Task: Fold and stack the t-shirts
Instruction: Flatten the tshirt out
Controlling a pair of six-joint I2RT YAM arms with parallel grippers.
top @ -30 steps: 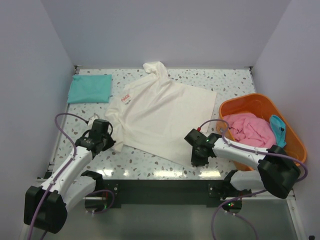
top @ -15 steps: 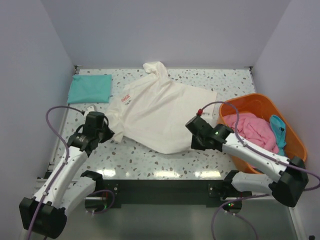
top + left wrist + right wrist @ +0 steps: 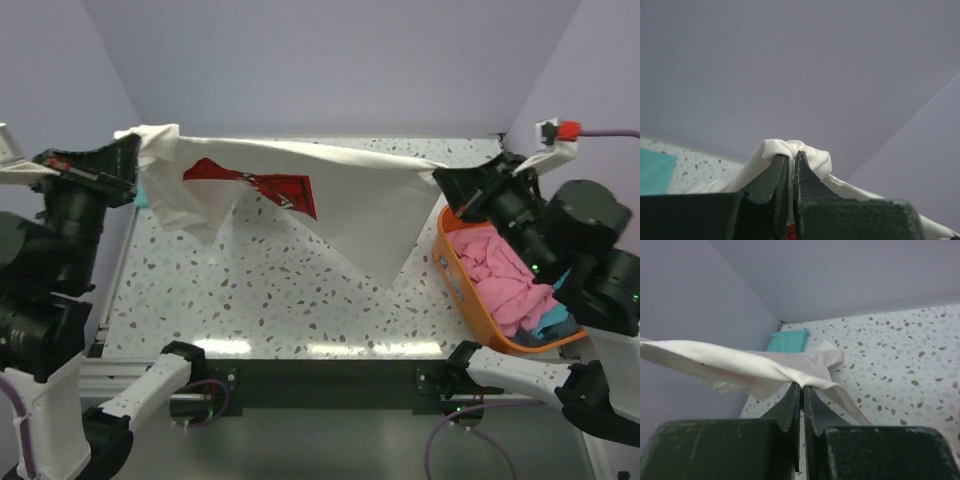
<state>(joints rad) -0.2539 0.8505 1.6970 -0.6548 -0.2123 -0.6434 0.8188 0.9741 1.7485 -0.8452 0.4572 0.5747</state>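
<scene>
The cream t-shirt (image 3: 350, 205) hangs stretched in the air between both grippers, its red print (image 3: 265, 183) facing me. My left gripper (image 3: 128, 158) is shut on its left corner; the cloth bunches over the tips in the left wrist view (image 3: 791, 156). My right gripper (image 3: 445, 180) is shut on its right corner, seen in the right wrist view (image 3: 802, 385). The shirt's lower edge hangs to a point above the table. The teal t-shirt (image 3: 788, 340) lies folded at the far left corner. A pink t-shirt (image 3: 500, 275) and a blue one (image 3: 552, 322) lie in the basket.
The orange basket (image 3: 455, 280) stands at the right edge under my right arm. The speckled table (image 3: 280, 300) is walled by lilac panels on three sides. Both arms are raised high, close to the camera.
Both grippers have lifted the cream shirt off the table and pulled it taut in the air. It has turned over, so the red print now shows.
</scene>
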